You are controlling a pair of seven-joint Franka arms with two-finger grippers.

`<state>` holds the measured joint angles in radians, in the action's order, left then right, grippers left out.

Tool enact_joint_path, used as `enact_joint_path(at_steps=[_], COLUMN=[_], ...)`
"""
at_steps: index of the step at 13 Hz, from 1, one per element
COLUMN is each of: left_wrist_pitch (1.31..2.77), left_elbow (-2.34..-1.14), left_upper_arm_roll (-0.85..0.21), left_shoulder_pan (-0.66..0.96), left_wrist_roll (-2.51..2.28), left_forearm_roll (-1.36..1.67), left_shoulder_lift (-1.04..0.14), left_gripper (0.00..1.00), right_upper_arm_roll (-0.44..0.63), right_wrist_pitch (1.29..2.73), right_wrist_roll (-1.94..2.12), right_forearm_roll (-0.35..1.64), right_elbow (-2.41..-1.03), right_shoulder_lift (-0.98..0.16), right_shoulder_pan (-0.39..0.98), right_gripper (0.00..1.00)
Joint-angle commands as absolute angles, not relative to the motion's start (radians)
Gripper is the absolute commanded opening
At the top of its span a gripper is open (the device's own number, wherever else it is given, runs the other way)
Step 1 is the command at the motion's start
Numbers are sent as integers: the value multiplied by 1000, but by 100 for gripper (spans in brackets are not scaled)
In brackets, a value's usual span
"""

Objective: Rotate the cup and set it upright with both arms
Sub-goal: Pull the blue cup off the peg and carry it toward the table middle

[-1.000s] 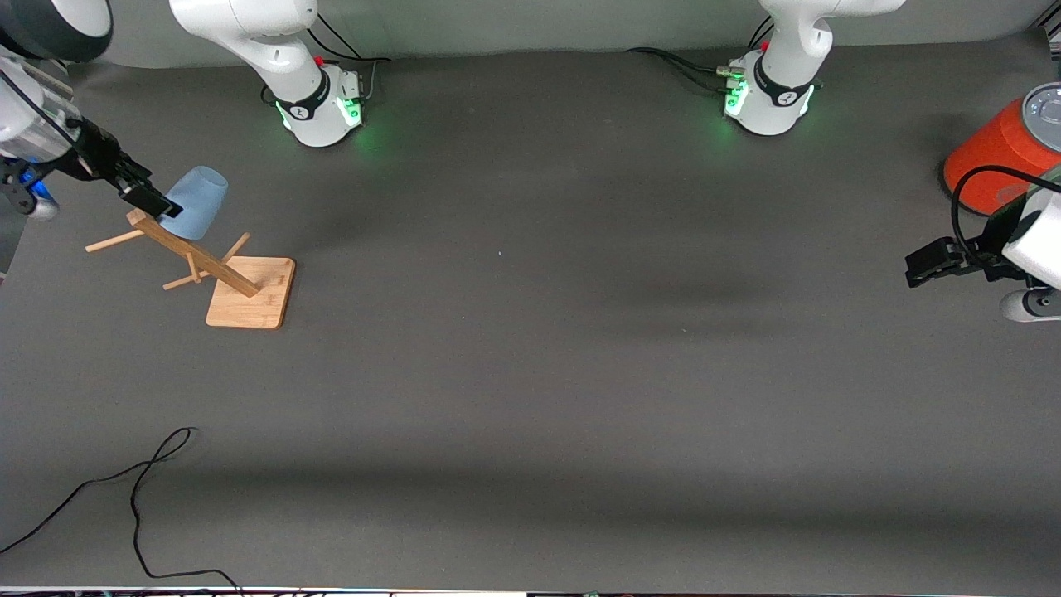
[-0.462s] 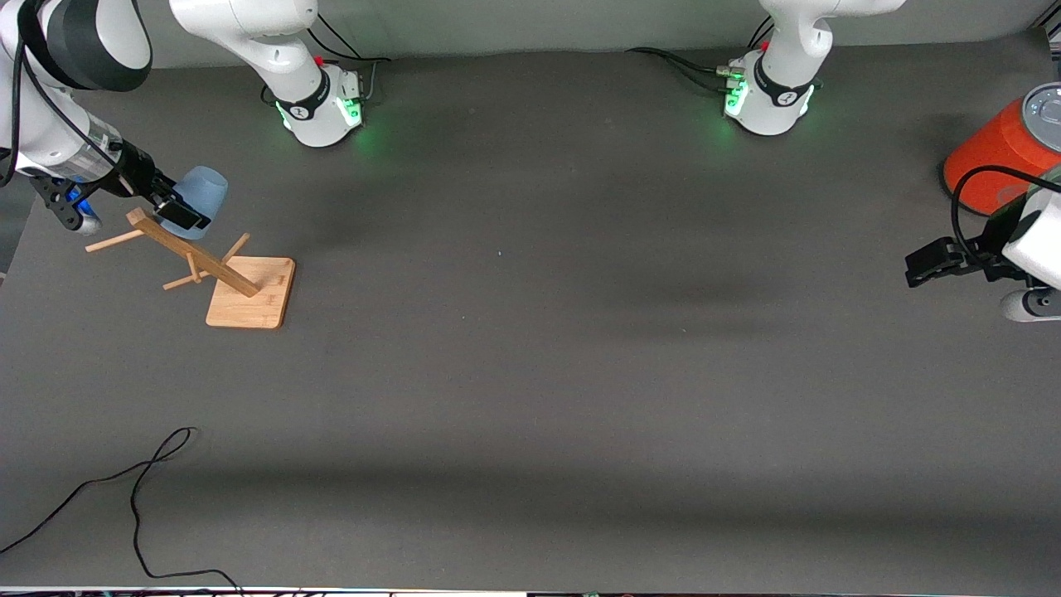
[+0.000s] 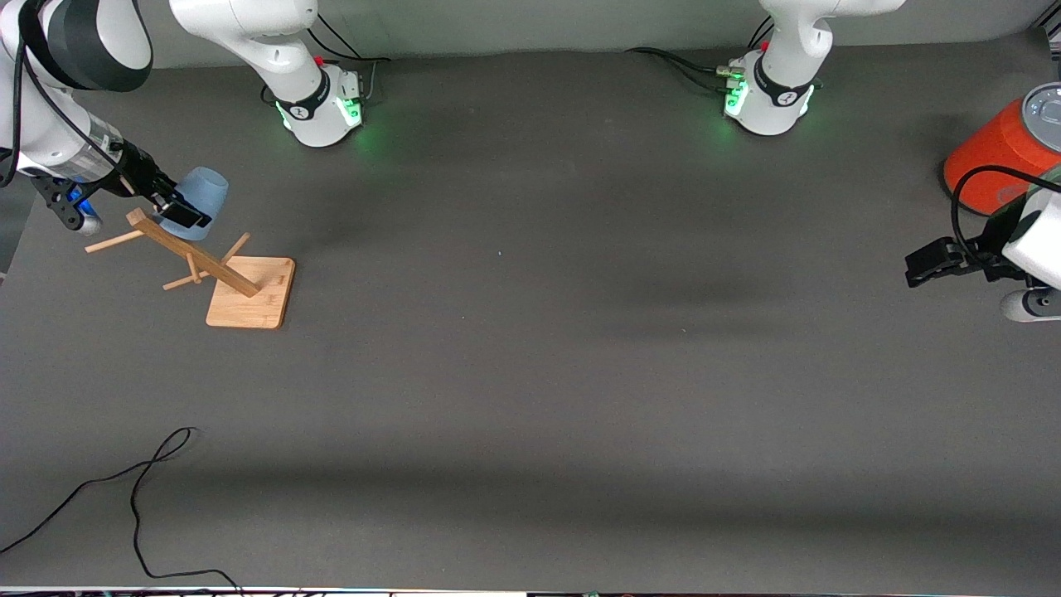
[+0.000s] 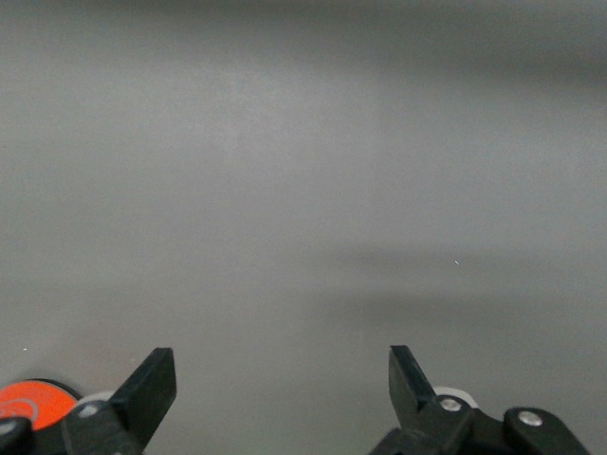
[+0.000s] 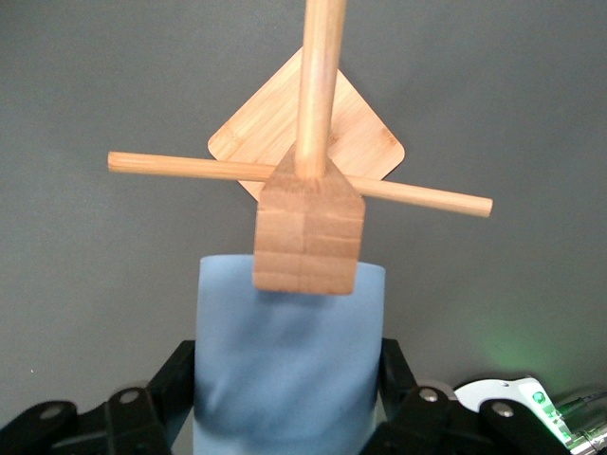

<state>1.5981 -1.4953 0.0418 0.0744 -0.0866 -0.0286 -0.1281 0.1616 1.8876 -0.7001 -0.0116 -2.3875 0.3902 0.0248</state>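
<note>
The light-blue cup hangs mouth-down on a peg at the top of the wooden rack, toward the right arm's end of the table. My right gripper is shut on the cup. In the right wrist view its black fingers press both sides of the cup, just under the rack's square post top. My left gripper waits open over the table at the left arm's end, with nothing between its fingers.
A large orange-red cylinder with a grey lid stands beside the left gripper. A black cable lies loose on the dark mat near the front camera's edge, toward the right arm's end.
The right gripper moved in around the cup beside the rack top and closed on it. The left arm has not moved.
</note>
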Motion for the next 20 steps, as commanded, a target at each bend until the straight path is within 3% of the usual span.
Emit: enact_joint_path(at_steps=[1,4,8,14,17,20], left_wrist_pitch=[1577,1577,1577,1577,1571,1571], left_elbow=[-1491,-1493,-1493,-1493,-1493,-1493], left_upper_arm_roll=[43,44,44,43,44,44], left_shoulder_pan=[75,75,75,75,75,75], left_wrist_roll=[-81,-81,-81,-81,-81,-81], left_forearm_roll=[-23,-23,-23,-23,-23,-23], left_shoulder_lift=[-118,-118,-118,-118,-118,-118], left_gripper=[100,100,100,100,100,100], right_upper_arm_roll=[167,158,156,153,153,155], right_wrist_pitch=[1898,1836,1735,1643,1654,1660], right_wrist_roll=[-719,-783,-938,-1349,-1628,-1854], right_forearm_roll=[5,5,5,5,6,18], right_elbow=[-2393,-2385,-2352,-2223,-2085,-1837], right_shoulder_lift=[403,457,524,528,383,119], right_shoulder_pan=[31,38,152,478,702,872], right_gripper=[32,32,32,25,25,25])
